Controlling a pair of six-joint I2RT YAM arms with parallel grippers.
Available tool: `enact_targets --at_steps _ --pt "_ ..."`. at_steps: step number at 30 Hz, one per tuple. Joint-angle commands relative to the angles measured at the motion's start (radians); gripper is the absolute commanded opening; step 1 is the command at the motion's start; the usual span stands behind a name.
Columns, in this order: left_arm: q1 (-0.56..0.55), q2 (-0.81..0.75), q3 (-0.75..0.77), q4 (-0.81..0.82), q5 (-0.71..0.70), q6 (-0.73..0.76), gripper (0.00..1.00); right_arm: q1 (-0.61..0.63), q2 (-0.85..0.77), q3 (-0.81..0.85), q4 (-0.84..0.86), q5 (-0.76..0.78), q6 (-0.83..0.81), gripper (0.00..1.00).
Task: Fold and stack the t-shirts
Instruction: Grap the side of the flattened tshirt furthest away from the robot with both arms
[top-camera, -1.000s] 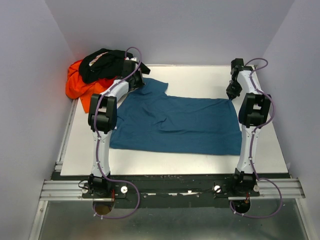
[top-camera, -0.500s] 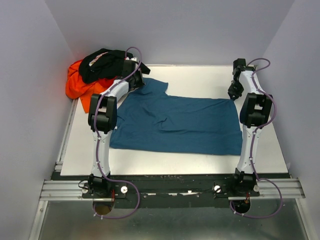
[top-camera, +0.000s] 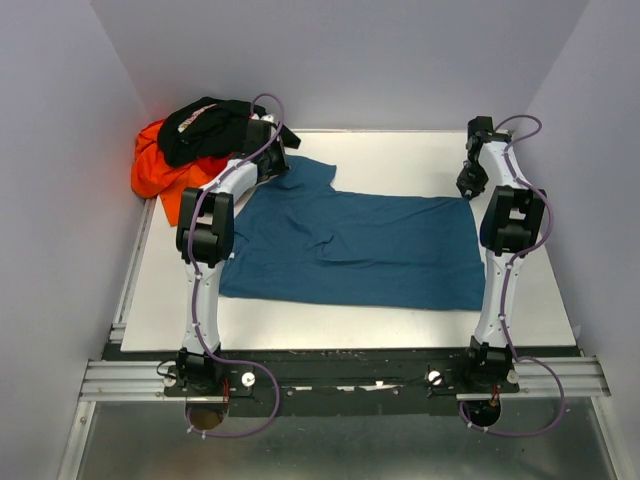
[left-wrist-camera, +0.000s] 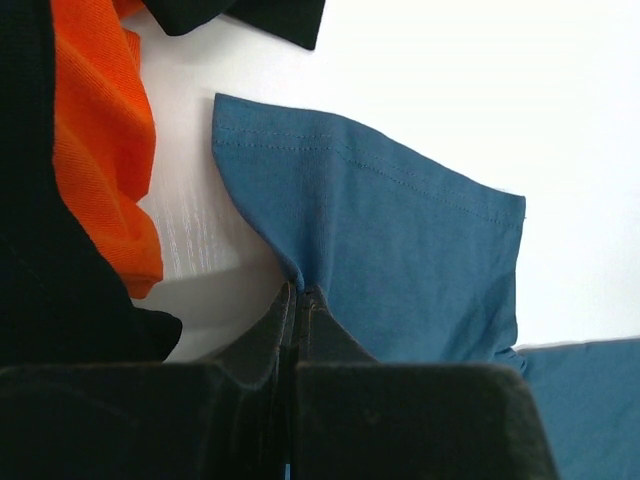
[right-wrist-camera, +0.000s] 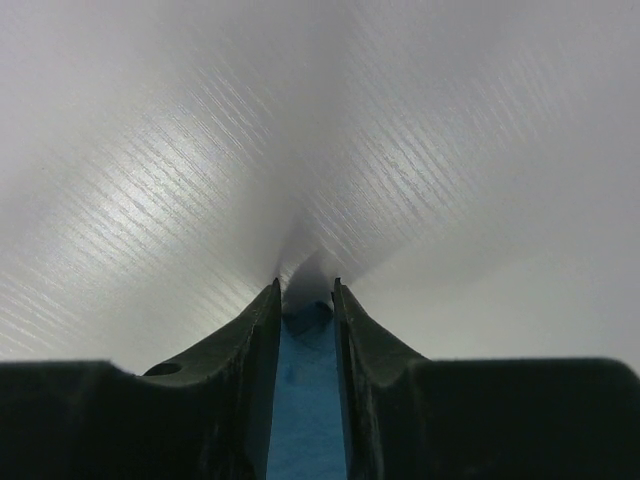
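Barely anything changed over the last second: orange t-shirt (top-camera: 150, 172) and black t-shirt (top-camera: 205, 125) are heaped at the far-left corner of the table (top-camera: 400, 160), same as before. Left gripper (left-wrist-camera: 300, 300) is pinched tight on a sleeve edge of the teal-blue t-shirt (top-camera: 350, 250) and hasn't moved. That shirt lies spread mid-table, a bit rumpled near the far-left sleeve. Right gripper (right-wrist-camera: 306, 300) is narrow, closing on the shirt's far-right corner with blue cloth between its fingers; it has nudged slightly outward to the right, drawing that edge out. Likely tensioning the far edge before the first fold; no fold started, nothing stacked
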Motion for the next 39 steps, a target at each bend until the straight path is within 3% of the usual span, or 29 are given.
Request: enact_targets --at_steps 1,4,6,21,39 --pt "0.001 -0.028 0.034 0.005 -0.001 0.017 0.0 -0.009 -0.056 -0.012 0.01 0.04 -0.015 0.34" --pt "0.001 -0.036 0.027 0.014 -0.003 0.024 0.0 -0.007 -0.071 -0.02 0.01 0.06 -0.01 0.23" --pt "0.001 -0.048 0.011 0.029 -0.002 0.032 0.0 -0.007 -0.079 -0.021 0.007 0.071 -0.007 0.01" --pt "-0.009 -0.154 -0.104 0.089 -0.017 0.076 0.0 -0.007 -0.177 -0.13 0.015 -0.003 -0.004 0.01" --pt "-0.055 -0.56 -0.595 0.318 -0.128 0.109 0.0 -0.023 -0.45 -0.448 0.088 -0.081 0.024 0.01"
